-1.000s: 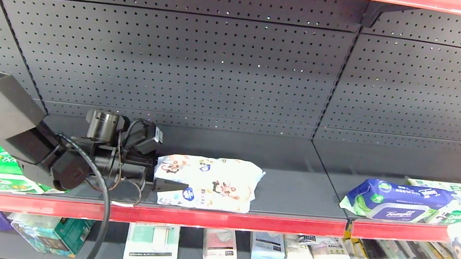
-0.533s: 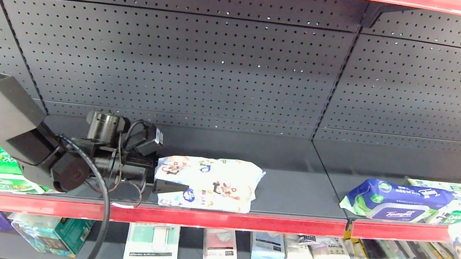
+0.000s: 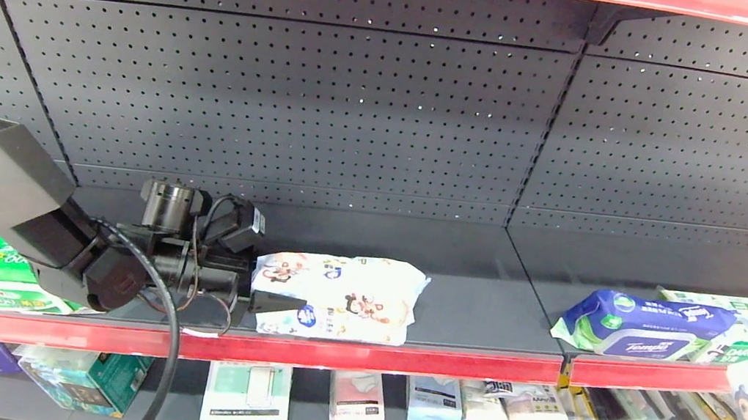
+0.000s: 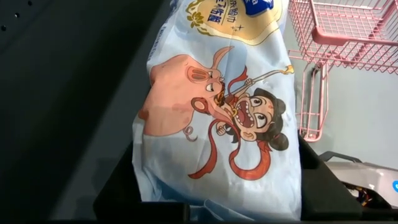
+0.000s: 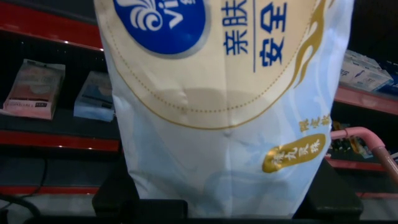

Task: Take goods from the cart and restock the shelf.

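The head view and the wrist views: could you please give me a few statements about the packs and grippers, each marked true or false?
1. The cartoon pack lies on the shelf. True.
2. The left gripper is open and clear of it. False: it is shut on the pack's end.
3. A blue wipes pack lies on the shelf's right section. True.
4. The right gripper is empty. False: it holds a second pack.

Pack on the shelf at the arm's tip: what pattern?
White pack with cartoon figures, best in the left wrist view.
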Controlling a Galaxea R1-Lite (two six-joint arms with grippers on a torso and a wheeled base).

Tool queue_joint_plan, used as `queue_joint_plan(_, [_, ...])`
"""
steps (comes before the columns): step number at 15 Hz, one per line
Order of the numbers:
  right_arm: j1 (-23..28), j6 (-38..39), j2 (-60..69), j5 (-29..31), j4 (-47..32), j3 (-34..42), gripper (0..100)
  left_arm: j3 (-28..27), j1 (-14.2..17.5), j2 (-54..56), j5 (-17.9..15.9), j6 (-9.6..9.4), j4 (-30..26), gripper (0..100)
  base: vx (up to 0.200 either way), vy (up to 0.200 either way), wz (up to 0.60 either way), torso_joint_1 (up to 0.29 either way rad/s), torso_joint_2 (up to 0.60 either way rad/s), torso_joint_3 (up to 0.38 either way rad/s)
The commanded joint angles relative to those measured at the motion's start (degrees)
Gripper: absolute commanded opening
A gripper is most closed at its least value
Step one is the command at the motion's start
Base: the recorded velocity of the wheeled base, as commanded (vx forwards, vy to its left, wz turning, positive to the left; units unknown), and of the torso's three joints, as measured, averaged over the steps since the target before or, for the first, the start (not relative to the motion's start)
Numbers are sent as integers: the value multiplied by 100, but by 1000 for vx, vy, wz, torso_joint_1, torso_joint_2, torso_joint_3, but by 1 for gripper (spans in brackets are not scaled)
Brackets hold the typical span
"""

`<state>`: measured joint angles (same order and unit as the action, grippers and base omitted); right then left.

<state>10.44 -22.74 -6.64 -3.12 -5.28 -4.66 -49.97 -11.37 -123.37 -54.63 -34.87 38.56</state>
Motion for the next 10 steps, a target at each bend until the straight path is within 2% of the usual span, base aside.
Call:
queue_joint_plan(1, [2,-3,-12,-4,1,0,0,-13,4,-29,22,-3,3,100,0,0,0,0,0,0])
queue_joint_plan(2, [2,-3,-4,-4,1,0,0,5,4,-29,66,-73,38,100,0,0,0,0,0,0])
queue_joint_plan(7, [2,-3,-4,4,1,0,0,14,4,85,119,24,64,100,0,0,0,0,0,0])
queue_joint_plan(8, [2,-3,-21,-4,1,0,0,14,12,226,110,76,64,100,0,0,0,0,0,0])
queue_joint_plan(10, [2,-3,-56,-4,1,0,0,-13,12,489,101,314,73,100,0,0,0,0,0,0])
